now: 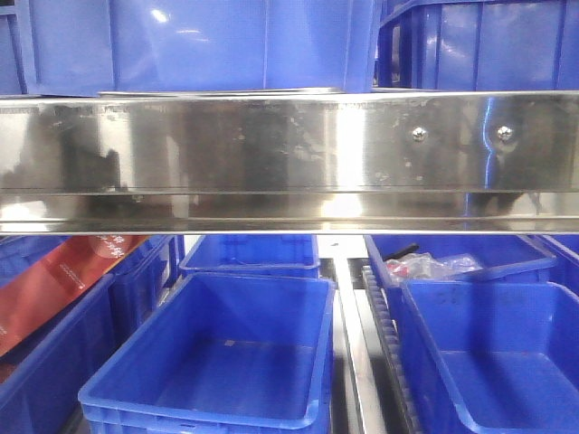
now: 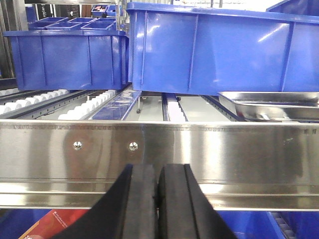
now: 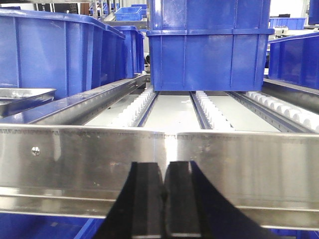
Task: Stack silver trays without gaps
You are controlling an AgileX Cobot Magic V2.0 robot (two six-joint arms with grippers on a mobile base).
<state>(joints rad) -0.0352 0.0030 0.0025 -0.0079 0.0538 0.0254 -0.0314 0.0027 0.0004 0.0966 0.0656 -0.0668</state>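
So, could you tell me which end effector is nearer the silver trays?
Left, probably. The left end effector is in front of the shelf rail, silver trays just beyond, slightly right; the right end effector has them farther off to its left.

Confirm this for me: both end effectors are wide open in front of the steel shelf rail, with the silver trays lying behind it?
Not quite: both are shut. The wrist views show the left end effector and right end effector pinched closed and empty. They do face the steel shelf rail, with the silver trays behind it.
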